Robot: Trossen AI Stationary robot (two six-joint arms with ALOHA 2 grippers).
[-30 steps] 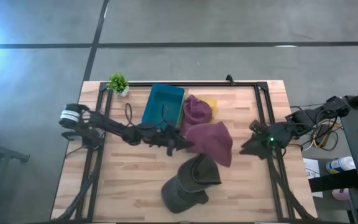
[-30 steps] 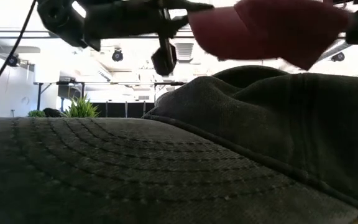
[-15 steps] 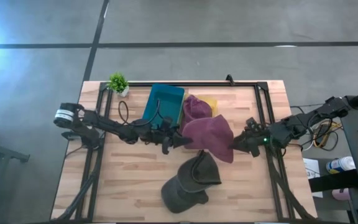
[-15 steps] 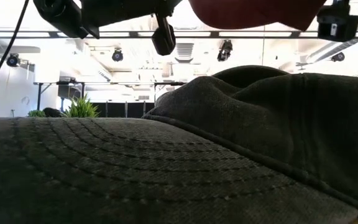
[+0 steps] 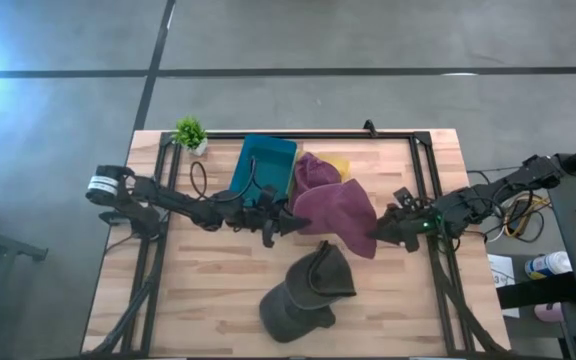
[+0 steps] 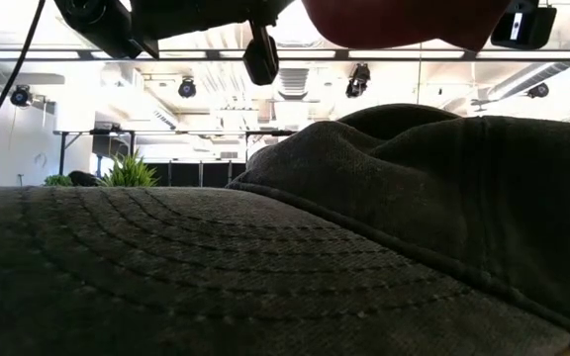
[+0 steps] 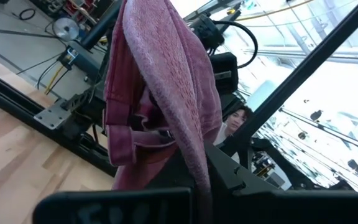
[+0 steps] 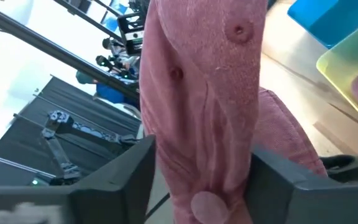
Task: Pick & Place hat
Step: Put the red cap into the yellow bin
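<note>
A maroon hat (image 5: 335,214) hangs in the air between both grippers over the table's middle, and its underside shows at the top of the low view (image 6: 404,14). My left gripper (image 5: 294,222) is shut on its left side. My right gripper (image 5: 376,232) is closing on its right side. A dark grey hat (image 5: 306,288) lies flat on the table near the near edge and fills the low view (image 6: 295,257). A second maroon hat (image 5: 314,174) rests behind, partly on the yellow tray (image 5: 340,165). My left gripper pinches a fold of the maroon hat's left edge (image 7: 194,168) between its two fingers, coming level from the table's left. The hat is lifted clear and stretches away from the fingers. My right gripper has the hat's crown (image 8: 204,143), with its eyelets and top button, between its two fingers (image 8: 132,171), coming level from the table's right. The cloth fills the gap between them. The hat is clear of the table.
A teal tray (image 5: 264,168) and the yellow tray stand near the far edge, with a small potted plant (image 5: 190,132) at the far left corner. Black frame rails (image 5: 426,190) run along the table's sides. Bare wood (image 5: 198,290) lies at the near left.
My right gripper has moved toward the table's left and met the maroon hat's right side. My left gripper has risen a little toward the far edge, carrying the hat higher. In the low view the hat has gone up to the picture's top.
</note>
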